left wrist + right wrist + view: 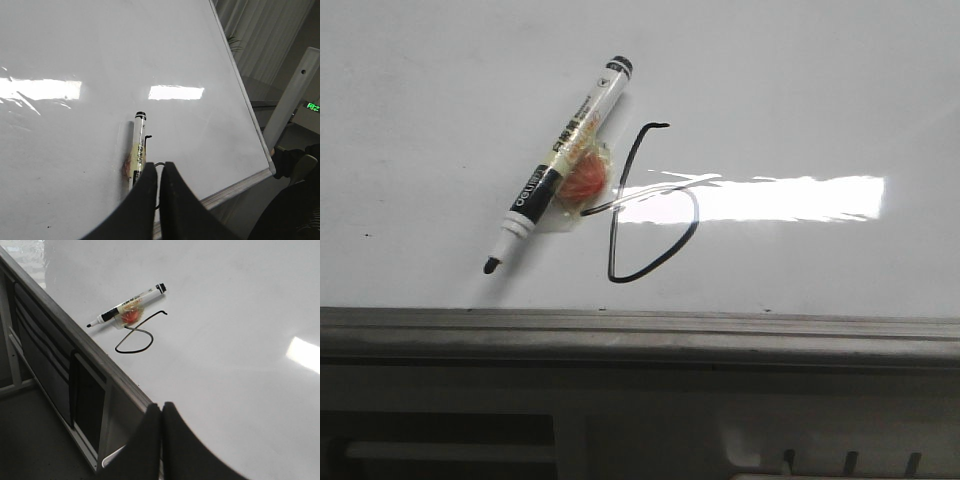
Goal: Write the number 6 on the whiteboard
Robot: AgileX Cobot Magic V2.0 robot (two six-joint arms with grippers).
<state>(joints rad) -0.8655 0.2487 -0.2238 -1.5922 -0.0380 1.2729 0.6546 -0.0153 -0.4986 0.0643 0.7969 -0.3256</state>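
The number 6 [650,205] looks finished at the frame's centre, so the marker [560,163] lies uncapped just beside it. Both the left gripper [159,175] and the right gripper [161,417] are pinched closed on nothing.

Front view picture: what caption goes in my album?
A black number 6 drawn on the whiteboard, uncapped marker lying beside it.

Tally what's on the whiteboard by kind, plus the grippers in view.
Marker pens: 1, uncapped, lying on the whiteboard – pen
Drawn figures: 1 – the number 6
Grippers: 2, both shut and empty – left gripper, right gripper
Total: 4
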